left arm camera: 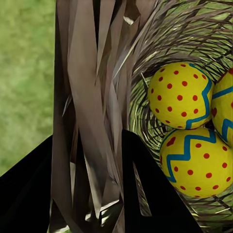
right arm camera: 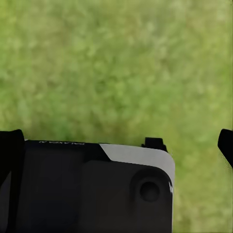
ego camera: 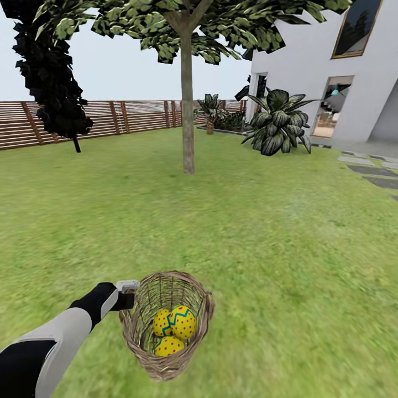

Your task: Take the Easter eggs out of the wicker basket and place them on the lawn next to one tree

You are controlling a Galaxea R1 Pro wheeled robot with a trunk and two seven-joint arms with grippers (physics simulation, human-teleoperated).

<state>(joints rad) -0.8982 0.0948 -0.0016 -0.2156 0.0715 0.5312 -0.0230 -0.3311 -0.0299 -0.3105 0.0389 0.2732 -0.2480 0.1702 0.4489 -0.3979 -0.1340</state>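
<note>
Gripping the rim of the small round brown woven wicker basket (ego camera: 166,326), the left claw (ego camera: 128,301) is pinching its wall — three yellow red-dotted, blue-zigzag Easter eggs (ego camera: 176,326) are sitting inside, above the mottled green lawn (ego camera: 249,232). Carrying it level toward the pale-trunked tree (ego camera: 188,121) should be keeping them in; the right claw is open.

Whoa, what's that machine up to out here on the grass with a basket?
The robot's left gripper is clamped on the rim of a wicker basket, fingers straddling the woven wall. All three Easter eggs are inside it. The basket looks tilted and may be lifted off the lawn. A tree stands farther ahead, near a white house. The right gripper hangs open over bare grass.
</note>
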